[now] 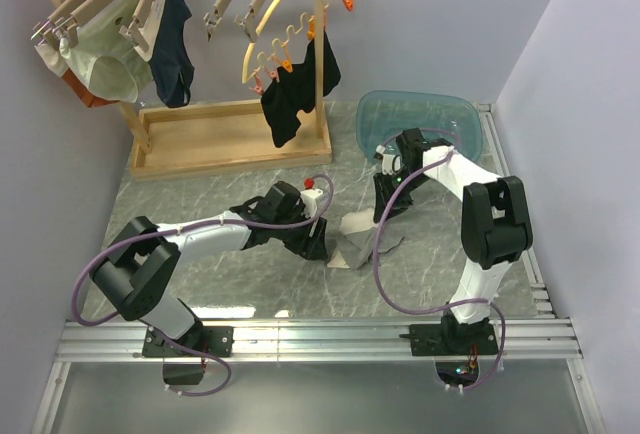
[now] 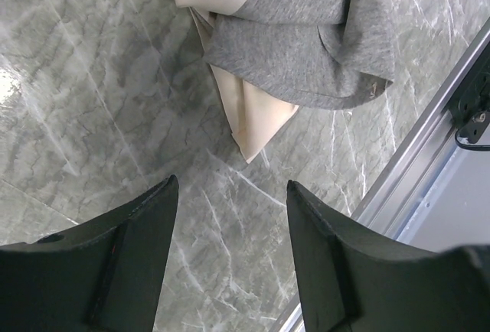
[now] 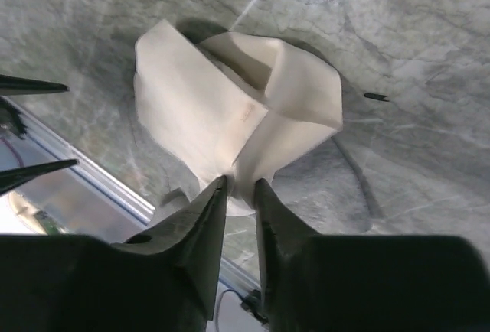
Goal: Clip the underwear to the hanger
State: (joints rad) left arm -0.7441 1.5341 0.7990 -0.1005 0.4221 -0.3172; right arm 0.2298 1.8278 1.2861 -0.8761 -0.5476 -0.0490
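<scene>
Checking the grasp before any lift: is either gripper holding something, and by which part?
The right gripper pinches the underwear at a folded edge of the fabric. The left gripper is open and holds nothing.

Wooden rack [image 1: 225, 140], yellow hanger [image 1: 275, 4], blue basin [image 1: 420, 114]

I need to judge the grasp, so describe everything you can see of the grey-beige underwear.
The underwear is soft knit fabric, grey on one face and cream-beige on the other, with a stitched hem. It lies crumpled and folded over itself on the marble table, between the two arms. The right gripper pinches one raised fold between its fingers. The left gripper hangs open close beside it, not touching.
</scene>
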